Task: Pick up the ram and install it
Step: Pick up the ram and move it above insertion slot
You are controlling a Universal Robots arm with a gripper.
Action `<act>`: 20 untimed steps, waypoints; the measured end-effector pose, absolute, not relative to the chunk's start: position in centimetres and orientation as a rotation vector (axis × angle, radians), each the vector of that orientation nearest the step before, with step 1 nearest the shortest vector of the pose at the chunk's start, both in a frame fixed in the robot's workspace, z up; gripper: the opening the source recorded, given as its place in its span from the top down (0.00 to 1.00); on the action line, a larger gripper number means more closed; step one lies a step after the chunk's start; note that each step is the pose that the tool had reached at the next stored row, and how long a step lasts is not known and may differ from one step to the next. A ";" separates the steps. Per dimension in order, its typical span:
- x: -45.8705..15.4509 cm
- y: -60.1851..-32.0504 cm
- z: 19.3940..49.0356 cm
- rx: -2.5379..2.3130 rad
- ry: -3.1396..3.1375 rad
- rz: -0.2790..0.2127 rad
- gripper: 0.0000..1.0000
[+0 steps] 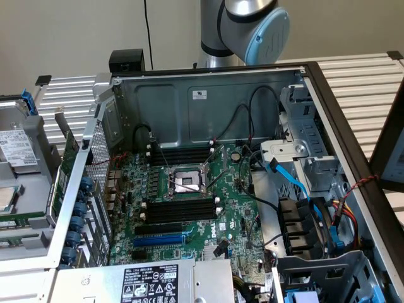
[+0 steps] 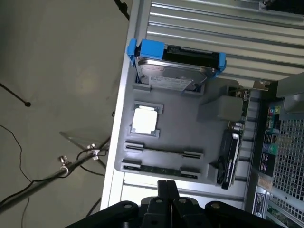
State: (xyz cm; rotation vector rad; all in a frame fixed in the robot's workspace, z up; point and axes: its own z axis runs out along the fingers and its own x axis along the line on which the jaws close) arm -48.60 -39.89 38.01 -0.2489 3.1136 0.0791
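The ram [image 2: 159, 170] is a thin dark-green stick lying in a holder of the grey tray [image 2: 213, 137], outside the computer case. The holder beside it [image 2: 164, 152] looks grey; I cannot tell whether it holds a stick. In the exterior view the ram [image 1: 22, 221] shows as a green strip on the tray at the exterior view's left. My gripper [image 2: 167, 186] hovers above the tray's edge close to the ram, with its dark fingers pressed together and nothing between them. Black memory slots [image 1: 180, 208] lie on the green motherboard [image 1: 233, 214] beside the processor socket [image 1: 183, 182].
The tray also carries a hard drive in a blue caddy [image 2: 175, 59], a processor chip [image 2: 144, 119] and a black card [image 2: 230, 156]. The open case's metal wall [image 1: 82, 164] stands between tray and motherboard. Cables and a blue ribbon [image 1: 293, 180] run at the exterior view's right.
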 end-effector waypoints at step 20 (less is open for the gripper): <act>-48.6 -39.9 37.5 -0.810 3.026 0.083 0.89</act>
